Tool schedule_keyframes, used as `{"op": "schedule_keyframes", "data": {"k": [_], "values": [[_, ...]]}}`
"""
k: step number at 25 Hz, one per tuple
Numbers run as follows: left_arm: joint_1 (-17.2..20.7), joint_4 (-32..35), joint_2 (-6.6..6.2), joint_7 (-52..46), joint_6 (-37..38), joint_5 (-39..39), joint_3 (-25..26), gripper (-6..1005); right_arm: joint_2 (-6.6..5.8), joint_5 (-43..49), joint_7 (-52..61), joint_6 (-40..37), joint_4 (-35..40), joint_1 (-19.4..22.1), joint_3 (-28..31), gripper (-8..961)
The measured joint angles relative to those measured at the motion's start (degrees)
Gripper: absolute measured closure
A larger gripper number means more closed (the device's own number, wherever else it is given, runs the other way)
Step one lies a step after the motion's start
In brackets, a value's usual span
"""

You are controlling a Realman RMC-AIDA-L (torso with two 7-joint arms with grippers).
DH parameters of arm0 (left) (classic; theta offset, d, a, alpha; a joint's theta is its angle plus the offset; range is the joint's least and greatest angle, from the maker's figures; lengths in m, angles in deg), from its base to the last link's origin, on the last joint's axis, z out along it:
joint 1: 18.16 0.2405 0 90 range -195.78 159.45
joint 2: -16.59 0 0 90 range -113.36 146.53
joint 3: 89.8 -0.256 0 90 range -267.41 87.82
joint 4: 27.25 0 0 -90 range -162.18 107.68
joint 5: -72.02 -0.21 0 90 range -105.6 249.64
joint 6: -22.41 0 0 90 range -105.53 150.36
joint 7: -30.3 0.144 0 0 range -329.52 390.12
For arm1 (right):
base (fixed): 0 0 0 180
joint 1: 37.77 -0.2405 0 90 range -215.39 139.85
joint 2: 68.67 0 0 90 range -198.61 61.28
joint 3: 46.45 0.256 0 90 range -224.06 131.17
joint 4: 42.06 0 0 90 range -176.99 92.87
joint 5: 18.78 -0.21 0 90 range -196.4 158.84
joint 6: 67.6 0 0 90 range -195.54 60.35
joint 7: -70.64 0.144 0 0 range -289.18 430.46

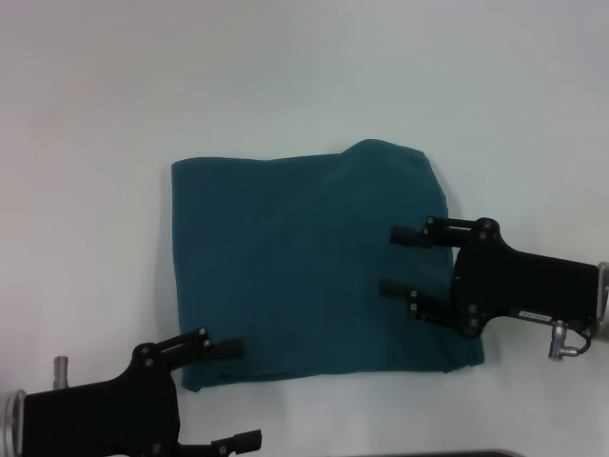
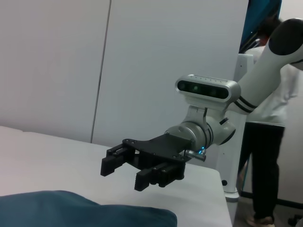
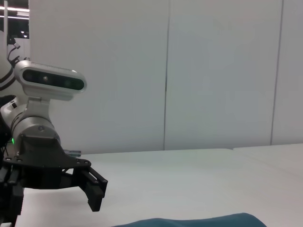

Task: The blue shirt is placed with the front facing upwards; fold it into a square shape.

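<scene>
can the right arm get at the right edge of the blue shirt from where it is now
Probably yes. The right claw is open over the shirt near that edge, with nothing in between.

White table (image 1: 285,76), plain matte top, evenly lit. Pale panelled wall (image 3: 213,71) behind, vertical seams. Person (image 2: 270,156) in white top, dark trousers standing past table's corner. Grey floor (image 2: 284,213) beneath. Ceiling strip lights (image 3: 14,9) at one edge.
</scene>
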Motion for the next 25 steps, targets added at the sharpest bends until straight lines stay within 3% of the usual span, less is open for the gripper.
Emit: {"op": "schedule_keyframes", "data": {"k": [10, 25], "values": [[-1.65, -0.04, 1.41, -0.93, 0.74, 3.66, 3.06, 125, 0.18, -0.12, -0.18, 0.24, -0.64, -1.16, 0.25, 395], [-2.32, -0.16, 1.51, -1.84, 1.32, 4.03, 3.49, 125, 0.18, -0.16, -0.19, 0.50, -0.83, -2.02, 0.18, 395]]}}
